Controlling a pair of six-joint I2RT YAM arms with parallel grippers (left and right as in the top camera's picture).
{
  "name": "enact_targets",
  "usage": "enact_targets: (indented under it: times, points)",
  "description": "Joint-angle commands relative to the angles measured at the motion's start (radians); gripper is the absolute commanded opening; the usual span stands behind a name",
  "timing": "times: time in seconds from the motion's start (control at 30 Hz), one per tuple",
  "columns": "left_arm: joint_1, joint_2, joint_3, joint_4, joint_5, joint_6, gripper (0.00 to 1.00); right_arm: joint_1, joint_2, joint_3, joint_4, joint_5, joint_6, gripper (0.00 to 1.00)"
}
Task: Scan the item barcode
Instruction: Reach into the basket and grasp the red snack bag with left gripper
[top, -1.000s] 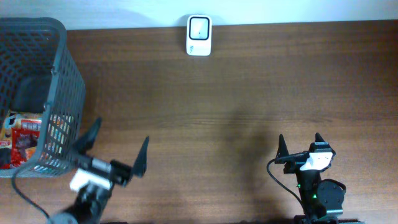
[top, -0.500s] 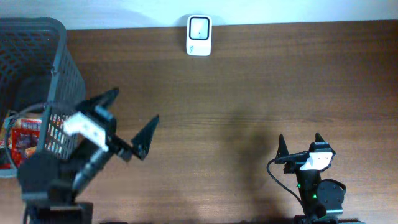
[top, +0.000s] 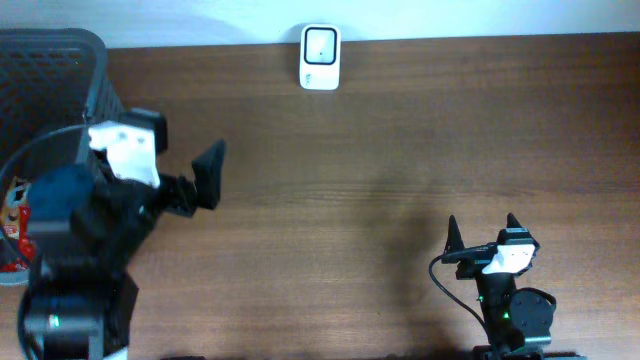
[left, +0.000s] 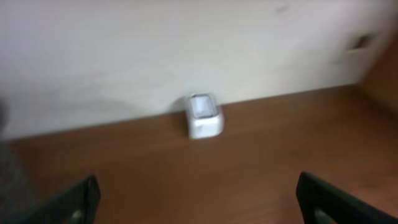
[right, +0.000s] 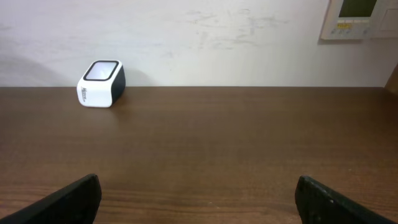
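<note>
Here, the left tool (left: 196, 190) and right tool (top: 482, 226) are seen spread wide, nothing gripped.
The scanner (top: 320, 57) is set at the table's (top: 400, 130) far edge; the red packet (top: 12, 215) is kept in the basket (top: 100, 60) at left.

Shop-like checkout bench (top: 400, 130), barcode scanner (top: 320, 57), mesh basket (top: 60, 50) w/ pkgs (top: 12, 215) (plain wall (right: 217, 37))

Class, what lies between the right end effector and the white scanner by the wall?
Nothing: only bare wooden table separates the right end effector from the scanner, clearest in the right wrist view.
</note>
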Motion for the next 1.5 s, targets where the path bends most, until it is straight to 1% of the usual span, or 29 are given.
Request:
enact_targets:
  times: [0.0,0.07,0.1,0.13,0.2,0.27,0.3,0.37,0.4,0.47,0.5,0.67,0.8,0.9,0.93,1.0,1.07,1.13,1.3,1.47]
  points:
    - [0.003,0.131,0.133,-0.104,-0.259,0.049,0.99,-0.006,-0.004,-0.009,0.000,-0.005,-0.003,0.99]
    - [0.008,0.209,0.226,-0.161,-0.356,0.050,0.99,-0.006,-0.004,-0.009,-0.001,-0.006,-0.003,0.98]
    - [0.035,0.287,0.334,-0.208,-0.390,0.056,0.99,-0.006,-0.004,-0.009,0.000,-0.005,-0.003,0.98]
    - [0.067,0.347,0.423,-0.252,-0.385,0.065,0.99,-0.006,-0.004,-0.009,-0.001,-0.005,-0.003,0.98]
    - [0.182,0.489,0.634,-0.334,-0.383,0.076,0.99,-0.006,-0.004,-0.009,0.000,-0.005,-0.003,0.98]
    - [0.280,0.594,0.754,-0.347,-0.383,0.076,0.99,-0.006,-0.004,-0.009,-0.001,-0.005,-0.003,0.98]
    - [0.322,0.632,0.787,-0.348,-0.383,0.075,0.99,-0.006,-0.004,-0.009,-0.001,-0.005,-0.003,0.98]
    - [0.424,0.685,0.799,-0.365,-0.384,0.061,0.99,-0.006,-0.004,-0.009,-0.001,-0.005,-0.003,0.98]
    - [0.456,0.694,0.799,-0.378,-0.384,0.030,0.99,-0.006,-0.004,-0.009,0.000,-0.005,-0.003,0.98]
    - [0.544,0.723,0.799,-0.430,-0.382,-0.080,0.99,-0.006,-0.004,-0.009,-0.001,-0.006,-0.003,0.98]
    - [0.577,0.741,0.798,-0.454,-0.381,-0.108,0.99,-0.006,-0.004,-0.009,0.000,-0.005,-0.003,0.98]
    - [0.607,0.858,0.798,-0.645,-0.383,-0.106,0.99,-0.006,-0.004,-0.009,-0.001,-0.006,-0.003,0.98]
    - [0.607,0.986,0.798,-0.741,-0.388,-0.111,0.99,-0.006,-0.004,-0.009,0.000,-0.005,-0.003,0.98]
    - [0.608,1.080,0.798,-0.812,-0.517,-0.162,0.99,-0.006,-0.004,-0.009,-0.001,-0.005,-0.003,0.99]
    - [0.607,1.112,0.798,-0.826,-0.530,-0.178,0.99,-0.006,-0.004,-0.009,-0.001,-0.005,-0.003,0.98]
    - [0.607,1.165,0.797,-0.836,-0.544,-0.204,0.99,-0.006,-0.004,-0.009,-0.001,-0.005,-0.003,0.99]
    - [0.608,1.197,0.797,-0.819,-0.625,-0.308,0.99,-0.006,-0.004,-0.009,-0.001,-0.005,-0.003,0.99]
    - [0.614,1.227,0.796,-0.815,-0.610,-0.311,0.99,-0.006,-0.004,-0.009,-0.001,-0.005,-0.003,0.99]
    - [0.617,1.294,0.796,-0.884,-0.611,-0.307,0.99,-0.006,-0.004,-0.009,0.000,-0.005,-0.003,0.98]
    - [0.621,1.329,0.796,-0.773,-0.607,-0.307,1.00,-0.006,-0.004,-0.009,-0.001,-0.005,-0.003,0.99]
